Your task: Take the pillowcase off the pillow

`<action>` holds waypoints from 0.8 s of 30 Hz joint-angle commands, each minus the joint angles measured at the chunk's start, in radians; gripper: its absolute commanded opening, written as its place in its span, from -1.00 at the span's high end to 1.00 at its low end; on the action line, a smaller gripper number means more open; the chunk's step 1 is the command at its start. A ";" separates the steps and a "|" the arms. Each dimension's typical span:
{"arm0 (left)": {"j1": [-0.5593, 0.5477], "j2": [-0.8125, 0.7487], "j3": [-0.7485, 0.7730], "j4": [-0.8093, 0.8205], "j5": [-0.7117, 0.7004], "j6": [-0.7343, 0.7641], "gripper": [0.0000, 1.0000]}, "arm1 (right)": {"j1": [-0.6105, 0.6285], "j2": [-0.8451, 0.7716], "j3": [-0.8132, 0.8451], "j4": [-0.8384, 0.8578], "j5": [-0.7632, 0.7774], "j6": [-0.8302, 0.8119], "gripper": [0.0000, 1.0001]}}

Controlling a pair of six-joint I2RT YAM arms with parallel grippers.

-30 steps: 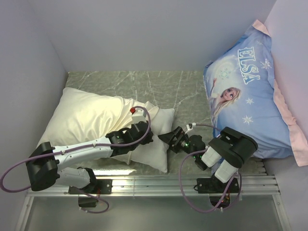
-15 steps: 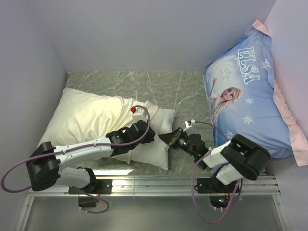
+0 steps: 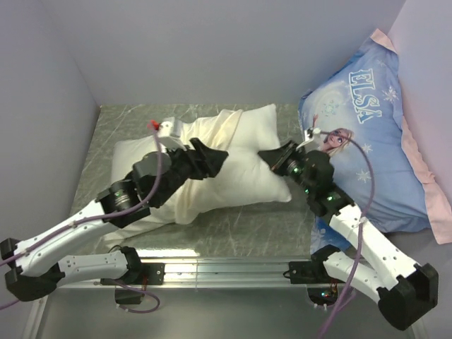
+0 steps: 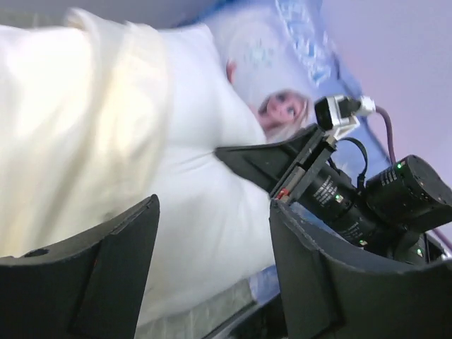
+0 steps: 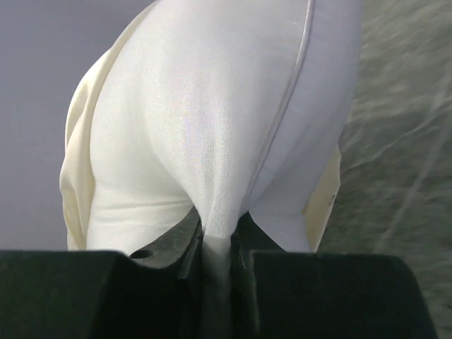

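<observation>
Wrinkled cream pillowcase [image 3: 134, 152] bunched partway along plump white pillow [image 3: 247, 180], right claw [image 5: 217, 247] pinching its bare end, left claw [image 4: 212, 212] wide.

Premises: a robot test cell in a laboratory, not a dwelling. Evidence: plain pale lavender partition walls [image 3: 212, 49] box in a grey-green marble-patterned tabletop [image 3: 240, 229] on three sides; a bare aluminium extrusion rail [image 3: 233, 268] runs along the near edge, carrying the bolted bases of two cabled white-and-black robot arms [image 3: 74, 236]
</observation>
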 commanded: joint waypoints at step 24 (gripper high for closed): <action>0.476 -0.224 -0.592 -0.116 -0.238 -0.464 -0.66 | -0.647 0.337 0.670 -0.346 -0.388 -0.102 1.00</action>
